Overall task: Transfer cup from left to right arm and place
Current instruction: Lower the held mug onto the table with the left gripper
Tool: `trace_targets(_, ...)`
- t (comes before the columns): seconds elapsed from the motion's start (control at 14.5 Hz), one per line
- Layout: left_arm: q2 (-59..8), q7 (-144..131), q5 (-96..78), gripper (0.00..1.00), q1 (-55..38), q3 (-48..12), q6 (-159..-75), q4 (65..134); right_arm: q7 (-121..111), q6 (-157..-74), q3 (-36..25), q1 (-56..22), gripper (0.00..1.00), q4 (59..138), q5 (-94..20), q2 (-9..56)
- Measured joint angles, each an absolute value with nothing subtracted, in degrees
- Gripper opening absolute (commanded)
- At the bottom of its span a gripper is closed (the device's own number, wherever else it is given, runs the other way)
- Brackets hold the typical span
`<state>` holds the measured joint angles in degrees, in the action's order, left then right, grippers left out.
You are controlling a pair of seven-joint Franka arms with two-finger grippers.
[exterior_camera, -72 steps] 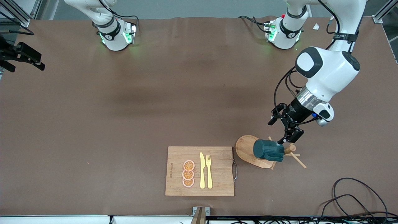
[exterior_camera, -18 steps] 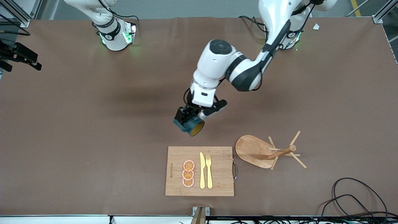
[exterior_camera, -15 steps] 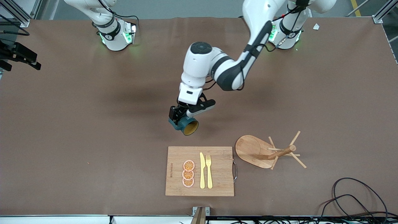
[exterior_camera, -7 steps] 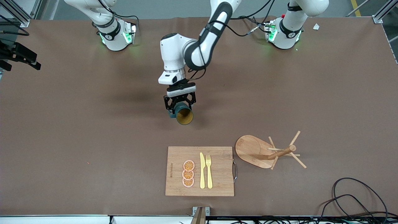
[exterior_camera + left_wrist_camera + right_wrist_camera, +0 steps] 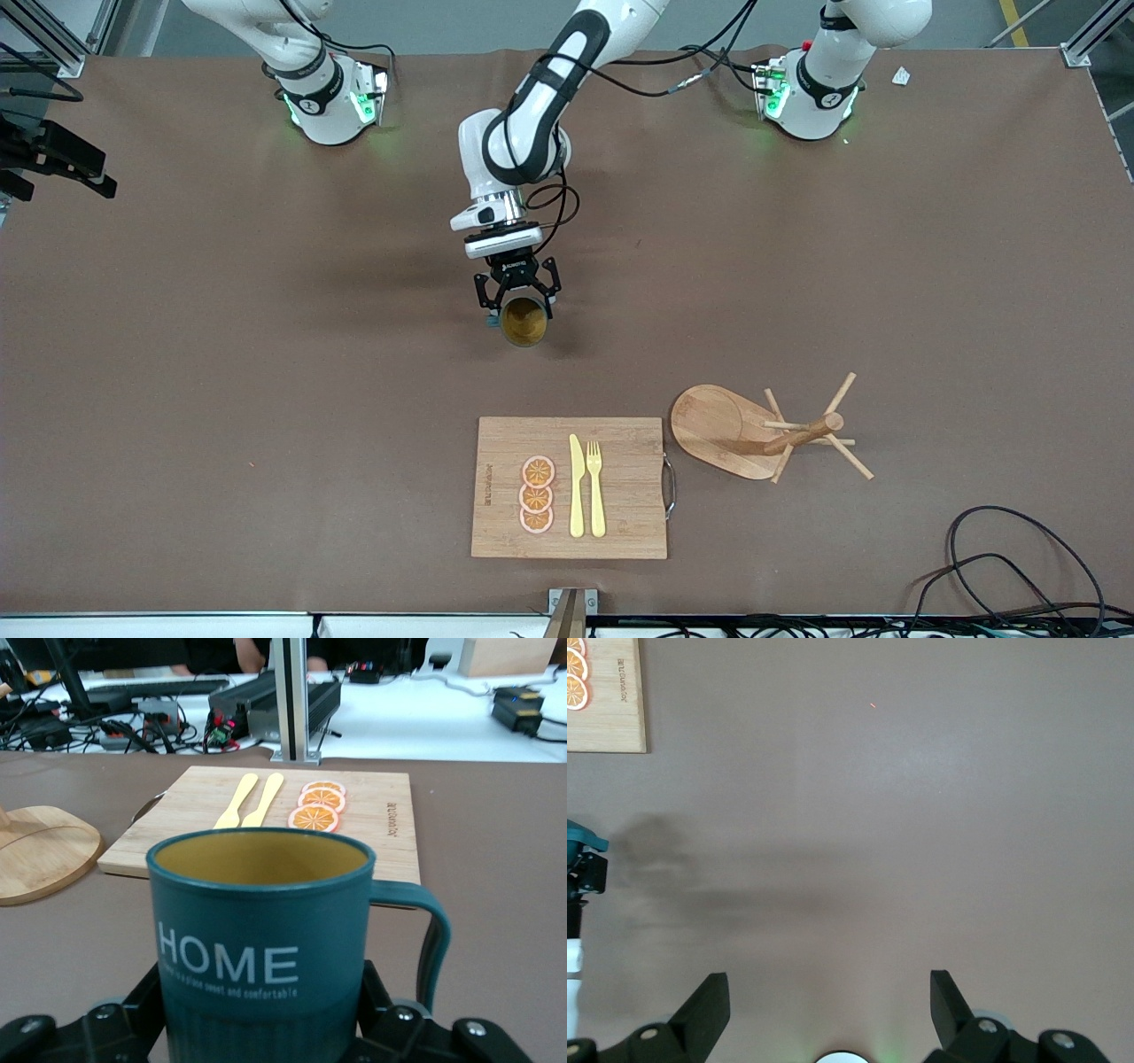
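Swinging farther toward the right arm's end since a moment ago, the left gripper (image 5: pixel 516 306) is clenching the one cup (image 5: pixel 523 322) over bare table; the right gripper (image 5: pixel 829 1010) is waiting spread open, while three orange slices (image 5: pixel 537 494) are lying on one cutting board (image 5: pixel 629 496)

cup (image 5: pixel 261 939) is dark teal outside, mustard yellow inside, with white "HOME" lettering and a smaller white line under it. table (image 5: pixel 221 354) is plain brown. cutting board (image 5: pixel 620 496) is light bamboo with three orange slices (image 5: pixel 537 495), orange with pinkish rims, plus a pale yellow knife (image 5: pixel 577 486) and fork (image 5: pixel 595 487). mug tree (image 5: pixel 762 431) is tan wood
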<state>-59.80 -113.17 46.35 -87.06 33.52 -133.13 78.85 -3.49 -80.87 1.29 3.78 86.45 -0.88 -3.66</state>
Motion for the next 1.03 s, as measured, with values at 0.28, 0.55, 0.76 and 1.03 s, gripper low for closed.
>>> trace_targets(0.28,-64.2,-121.1,54.8,0.65,-89.0,33.5,-131.2,76.9,-3.5,-80.9,1.4,3.8,1.00,86.5,-0.9,-3.6)
trace_targets(0.55,-67.5,-128.9,60.6,0.66,-90.8,33.5,-129.2,76.2,-3.5,-80.9,1.3,3.8,1.00,86.5,-0.9,-3.5)
trace_targets(0.76,-69.7,-132.9,62.8,0.67,-91.4,33.5,-128.7,75.8,-3.5,-80.9,1.3,3.8,1.00,86.5,-0.9,-3.5)
trace_targets(1.03,-70.9,-135.5,63.7,0.82,-91.6,33.3,-128.6,75.5,-3.5,-80.9,1.3,3.8,1.00,86.5,-0.9,-3.5)
